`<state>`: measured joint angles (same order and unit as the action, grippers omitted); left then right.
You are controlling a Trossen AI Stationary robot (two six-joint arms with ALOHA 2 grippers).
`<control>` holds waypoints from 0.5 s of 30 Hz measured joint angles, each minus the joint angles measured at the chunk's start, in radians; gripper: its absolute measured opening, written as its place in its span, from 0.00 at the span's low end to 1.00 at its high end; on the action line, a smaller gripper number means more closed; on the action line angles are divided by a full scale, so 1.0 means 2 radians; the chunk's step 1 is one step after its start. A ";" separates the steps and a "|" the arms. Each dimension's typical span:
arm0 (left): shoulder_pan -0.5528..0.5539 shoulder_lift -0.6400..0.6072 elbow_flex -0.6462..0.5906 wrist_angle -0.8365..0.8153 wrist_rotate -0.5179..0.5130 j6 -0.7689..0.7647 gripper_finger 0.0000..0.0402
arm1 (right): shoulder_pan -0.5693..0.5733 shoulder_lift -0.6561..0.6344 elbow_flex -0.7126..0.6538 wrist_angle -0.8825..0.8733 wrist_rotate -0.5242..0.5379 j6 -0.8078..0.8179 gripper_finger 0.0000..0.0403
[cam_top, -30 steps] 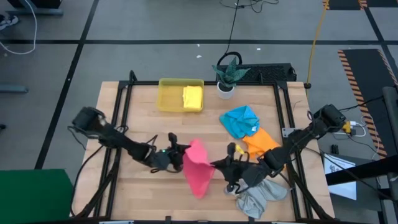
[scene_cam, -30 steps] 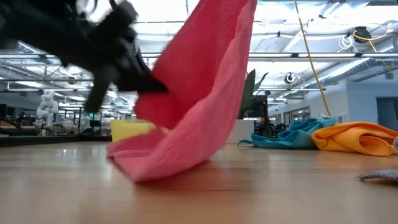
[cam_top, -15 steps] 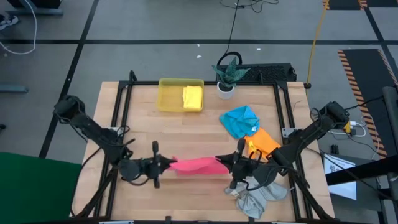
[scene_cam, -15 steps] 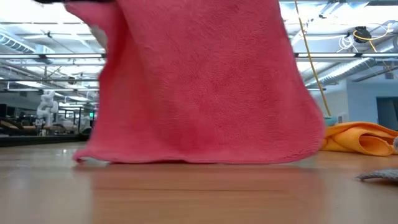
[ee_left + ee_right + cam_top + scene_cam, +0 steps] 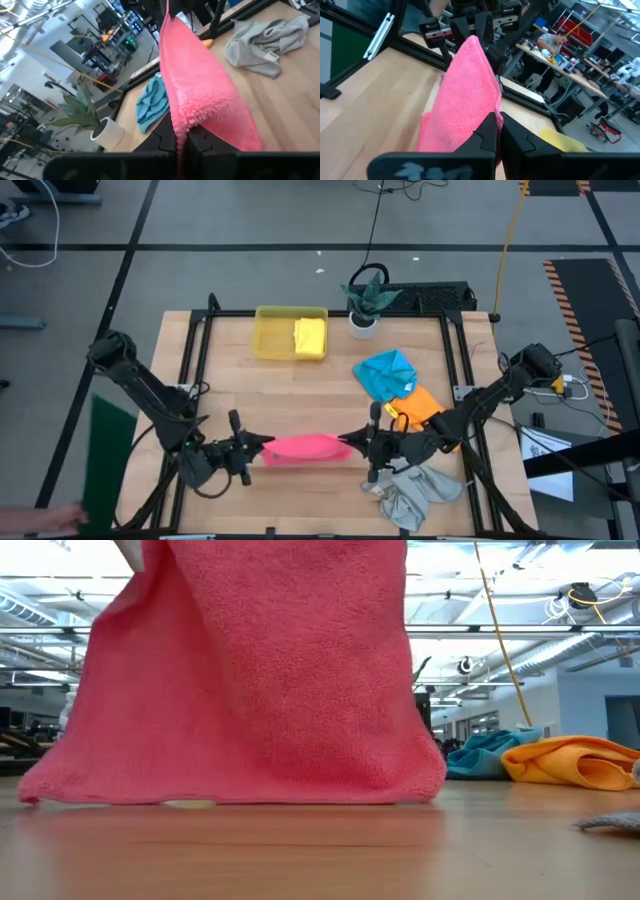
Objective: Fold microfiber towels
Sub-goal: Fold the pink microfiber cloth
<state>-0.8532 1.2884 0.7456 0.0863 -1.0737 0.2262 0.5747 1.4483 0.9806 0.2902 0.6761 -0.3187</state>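
Observation:
A pink microfiber towel (image 5: 300,447) hangs spread as a sheet between my two grippers near the table's front edge. My left gripper (image 5: 258,448) is shut on its left top corner and my right gripper (image 5: 348,445) on its right top corner. In the low view the pink towel (image 5: 250,670) fills much of the left and middle of the picture. Its lower edge (image 5: 230,800) is at the table top, whether touching I cannot tell. A blue towel (image 5: 387,373), an orange towel (image 5: 420,408) and a grey towel (image 5: 415,495) lie crumpled at the right. A yellow towel (image 5: 310,337) lies in the tray. My left gripper pinches the pink towel's top corner (image 5: 186,120) between its two fingers, coming level from the table's left side. The cloth runs from there toward the other gripper and hangs below. My right gripper pinches the opposite top corner (image 5: 487,117) between its two fingers, coming level from the table's right side. The towel's upper edge stretches between the two holds.
A translucent yellow tray (image 5: 272,340) stands at the far side, with a potted plant (image 5: 365,305) to its right. Bare wood lies under and left of the pink towel. A green board (image 5: 105,460) and a person's hand (image 5: 40,520) show off the table's left.
My left gripper has gone toward the table's left and near edges, away from my right gripper. The pink towel, bunched and draped a second ago, is now spread out as a hanging sheet between the two grippers and has shifted toward the left.

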 joint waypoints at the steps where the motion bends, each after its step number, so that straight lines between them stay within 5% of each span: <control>1: 0.000 0.000 0.010 -0.020 0.000 -0.012 0.02 | 0.000 -0.001 0.000 0.001 0.000 -0.004 0.00; 8: -0.024 0.000 0.082 -0.121 0.128 -0.087 0.02 | 0.040 -0.020 0.000 0.027 -0.006 -0.001 0.00; 11: -0.031 0.000 0.111 -0.136 0.201 -0.117 0.04 | 0.054 -0.030 0.000 0.046 -0.067 0.032 0.00; 15: -0.033 0.000 0.142 -0.141 0.222 -0.143 0.03 | 0.061 -0.032 0.000 0.140 -0.103 0.064 0.00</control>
<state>-0.9183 1.2888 1.0288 -0.1963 -0.6295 -0.0593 0.6958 1.3844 0.9806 0.5695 0.4692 -0.1914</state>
